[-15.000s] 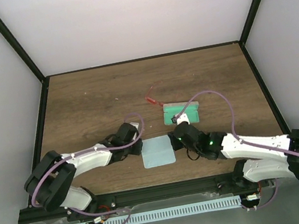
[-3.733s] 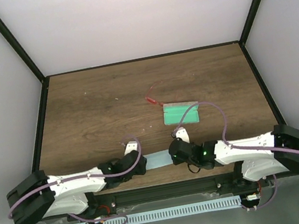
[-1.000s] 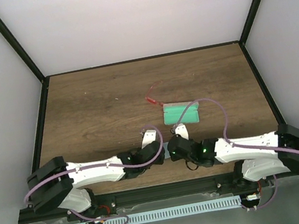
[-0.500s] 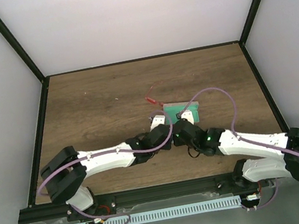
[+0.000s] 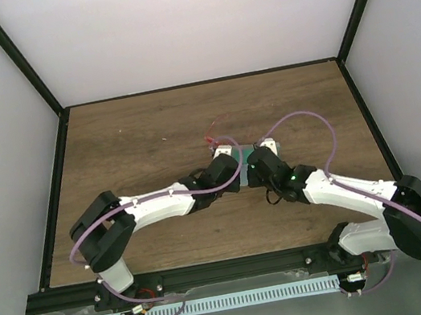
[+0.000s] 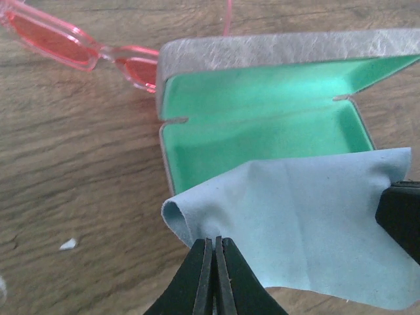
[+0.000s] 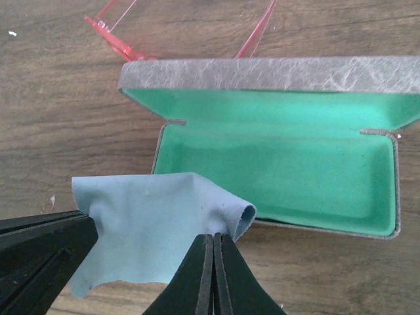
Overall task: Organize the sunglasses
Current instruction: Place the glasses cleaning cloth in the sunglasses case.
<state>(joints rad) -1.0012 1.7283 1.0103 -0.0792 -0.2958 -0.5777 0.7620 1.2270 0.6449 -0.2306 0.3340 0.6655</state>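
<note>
Both grippers are shut on the pale blue cloth point(image 6: 295, 216), one at each side, so it hangs stretched between them. My left gripper point(image 6: 214, 241) pinches its left corner and my right gripper point(image 7: 213, 237) its right corner. The cloth point(image 7: 144, 216) overlaps the near edge of the open grey case point(image 6: 262, 131) with green lining point(image 7: 282, 170). Just beyond the case's lid the red sunglasses point(image 6: 65, 49) lie on the table, arms unfolded point(image 7: 111, 36). From above, the sunglasses point(image 5: 211, 138) show left of both wrists, which cover the case.
The wooden table point(image 5: 126, 140) is bounded by black frame posts and white walls. A small white crumb point(image 6: 67, 244) lies left of the cloth. The two arms meet at the table's middle point(image 5: 249, 168).
Both arms have reached away from the table's near edge, carrying the cloth from in front of the case up over its near edge. Sunglasses and case have not moved.
</note>
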